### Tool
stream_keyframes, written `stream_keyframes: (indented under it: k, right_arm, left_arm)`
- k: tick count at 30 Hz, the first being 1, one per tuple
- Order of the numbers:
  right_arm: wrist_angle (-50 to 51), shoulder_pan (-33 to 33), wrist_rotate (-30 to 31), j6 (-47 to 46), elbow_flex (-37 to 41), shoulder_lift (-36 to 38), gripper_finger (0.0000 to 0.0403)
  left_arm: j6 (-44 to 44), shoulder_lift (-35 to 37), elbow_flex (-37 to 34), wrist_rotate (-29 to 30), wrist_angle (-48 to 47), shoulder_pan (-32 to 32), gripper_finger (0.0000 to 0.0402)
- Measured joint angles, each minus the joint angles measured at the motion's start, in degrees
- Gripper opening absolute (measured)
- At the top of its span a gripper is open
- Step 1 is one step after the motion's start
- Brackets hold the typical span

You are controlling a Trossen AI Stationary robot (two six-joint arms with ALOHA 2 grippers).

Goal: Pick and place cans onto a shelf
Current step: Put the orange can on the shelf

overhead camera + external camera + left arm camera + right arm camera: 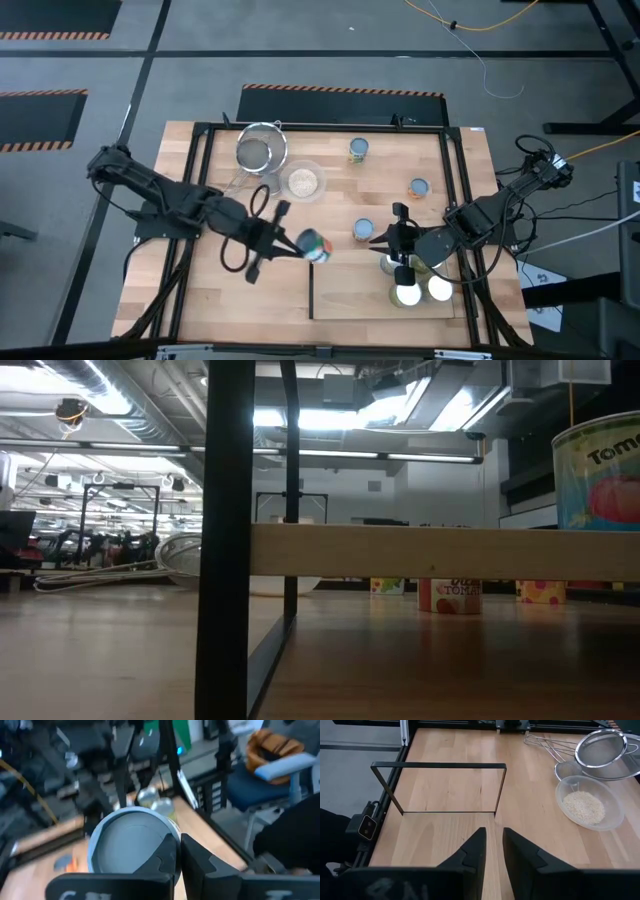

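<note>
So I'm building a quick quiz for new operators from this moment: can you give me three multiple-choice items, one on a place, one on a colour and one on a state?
1. The glass bowl of grains sits:
A. at the table's front edge
B. beside the mesh strainer
C. stacked on a tin

2. The two cans nearest the table's front edge have tops that are:
A. white
B. red
C. black

3. The left gripper is:
A. open and empty
B. shut on a spoon
C. shut on a can

Answers:
1 B, the high view shows the bowl next to the strainer at the far side.
2 A, both tops shine white from above.
3 C, the high and left wrist views show the can in its grip.

The right gripper waits over the shelf.
</note>
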State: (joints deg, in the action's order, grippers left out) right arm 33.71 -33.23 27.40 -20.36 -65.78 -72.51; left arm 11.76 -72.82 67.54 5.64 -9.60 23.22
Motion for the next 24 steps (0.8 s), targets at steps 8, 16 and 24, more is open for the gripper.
stream_keyframes:
  k: [8,16,24]
  right_arm:
    - [0.54,0.02,0.00,-0.07,-0.02,0.00,0.0069]
    - [2.71,0.01,-0.48,-0.06,-0.02,0.00,0.0069]
    - [2.82,0.00,-4.44,0.00,-0.02,0.02,0.0069]
  left_arm:
    - [2.52,-6.71,1.27,-9.91,8.40,-4.00,0.0005]
    - [2.48,-17.42,8.93,-15.10,7.41,-5.60,0.0005]
    - [2.33,-25.32,11.92,-17.35,3.69,-6.64,0.0005]
